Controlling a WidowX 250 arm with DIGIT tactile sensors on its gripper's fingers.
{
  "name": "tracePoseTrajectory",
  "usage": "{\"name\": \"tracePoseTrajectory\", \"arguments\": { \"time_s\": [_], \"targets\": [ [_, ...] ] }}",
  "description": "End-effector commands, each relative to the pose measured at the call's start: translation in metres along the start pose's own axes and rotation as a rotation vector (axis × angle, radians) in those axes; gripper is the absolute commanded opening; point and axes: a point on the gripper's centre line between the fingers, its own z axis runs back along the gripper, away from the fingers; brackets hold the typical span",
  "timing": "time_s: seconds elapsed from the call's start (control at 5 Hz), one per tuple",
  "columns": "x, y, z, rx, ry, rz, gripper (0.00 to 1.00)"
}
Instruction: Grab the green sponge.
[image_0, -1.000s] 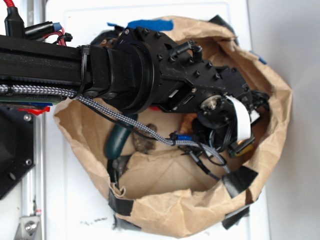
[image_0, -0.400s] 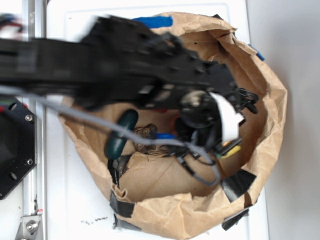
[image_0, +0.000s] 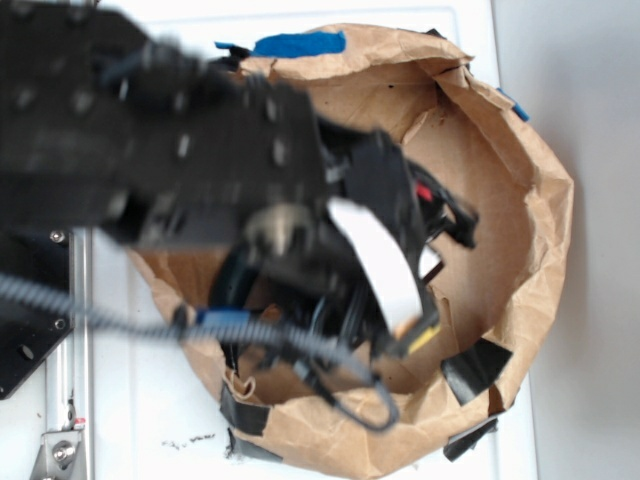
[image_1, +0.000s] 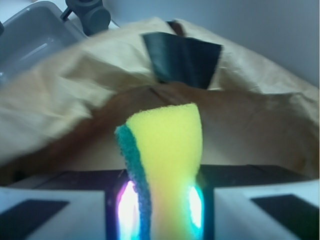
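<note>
A: Gripper (image_1: 162, 210) status?
B: Clamped on the green sponge (image_1: 165, 165), lower centre of the wrist view, foam pinched between both pads, standing upright.
A: Surroundings?
B: Brown paper bag (image_1: 60, 115) wall behind; exterior view blurred.

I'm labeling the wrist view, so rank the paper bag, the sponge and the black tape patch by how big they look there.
1. Paper bag, filling most of the frame.
2. Sponge, though it sits nearest the camera, pinched in the tool.
3. Black tape patch, farther back on the bag wall.
</note>
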Motion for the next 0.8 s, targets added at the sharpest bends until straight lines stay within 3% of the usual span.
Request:
{"name": "tracePoseTrajectory", "arguments": {
  "time_s": [0.0,0.2,0.4,0.6],
  "targets": [
    [0.028,0.002,0.051,-0.011,0.154,0.247,0.00],
    [0.015,0.011,0.070,-0.074,0.176,0.441,0.00],
    [-0.009,0.014,0.084,-0.084,0.097,0.510,0.00],
    [-0.022,0.024,0.092,-0.056,0.070,0.547,0.00]
  ]
}}
